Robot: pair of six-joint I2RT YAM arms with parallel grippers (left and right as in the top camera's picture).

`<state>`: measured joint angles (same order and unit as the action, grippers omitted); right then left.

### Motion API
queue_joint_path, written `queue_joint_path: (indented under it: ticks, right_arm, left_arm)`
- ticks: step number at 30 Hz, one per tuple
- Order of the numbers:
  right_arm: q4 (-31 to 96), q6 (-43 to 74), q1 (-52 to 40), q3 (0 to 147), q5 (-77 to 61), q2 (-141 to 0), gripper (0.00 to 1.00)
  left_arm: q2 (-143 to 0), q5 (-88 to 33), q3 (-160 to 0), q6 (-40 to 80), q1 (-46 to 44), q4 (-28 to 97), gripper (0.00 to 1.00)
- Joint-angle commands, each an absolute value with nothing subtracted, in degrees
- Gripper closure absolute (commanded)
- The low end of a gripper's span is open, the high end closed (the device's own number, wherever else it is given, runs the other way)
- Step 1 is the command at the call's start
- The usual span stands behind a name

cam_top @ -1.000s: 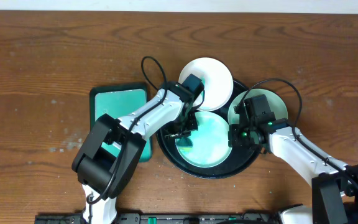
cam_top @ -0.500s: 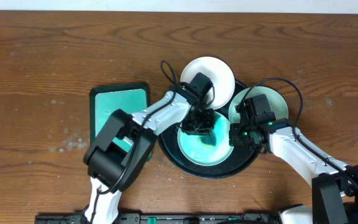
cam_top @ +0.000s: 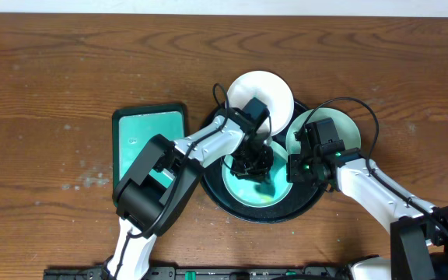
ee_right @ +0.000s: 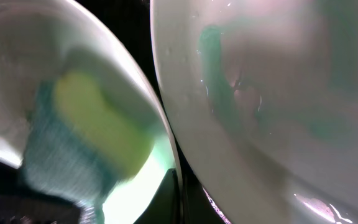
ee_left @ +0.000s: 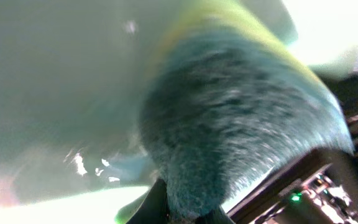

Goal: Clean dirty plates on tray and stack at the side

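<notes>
Left gripper (cam_top: 253, 162) shifted rightward, clamped on sponge (ee_left: 229, 124) over centre plate (cam_top: 243, 190), right gripper (cam_top: 295, 169) grip unclear

No words, numbers, labels or signs can be read in any of these pictures. The plates, the tray, the table and the arms all show no writing at all.

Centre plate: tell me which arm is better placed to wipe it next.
Left. The left fingers grip the sponge, which is down on the centre plate. The right fingers sit at that plate's right rim without a sponge.
</notes>
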<state>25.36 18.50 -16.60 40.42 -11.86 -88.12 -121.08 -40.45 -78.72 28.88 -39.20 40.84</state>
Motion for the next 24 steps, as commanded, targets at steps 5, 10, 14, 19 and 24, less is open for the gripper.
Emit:
queue_joint_path:
  ticks: [5,10,14,19,24]
  right_arm:
    - [25.74,18.85,-16.6,40.27,-10.94,-88.51,0.99]
    - [25.74,18.85,-16.6,40.27,-10.94,-88.51,0.99]
    - [25.69,18.81,-16.6,40.27,-10.94,-88.51,0.99]
    - [24.8,15.97,-16.6,40.27,-10.92,-88.51,0.99]
    - [22.83,15.81,-16.6,40.27,-10.96,-88.51,0.99]
  left_arm:
    - [-121.78,-13.93,-79.88,36.4,-36.18,53.21,0.93]
    - [-120.51,-6.7,-80.66,36.77,-33.69,54.7,0.93]
    - [-119.55,-6.11,-82.96,35.38,-31.86,56.93,0.93]
    - [-112.66,-15.27,-83.66,32.38,-30.5,57.43,0.93]
    - [-100.27,-9.3,-83.66,28.73,-27.86,59.24,0.93]
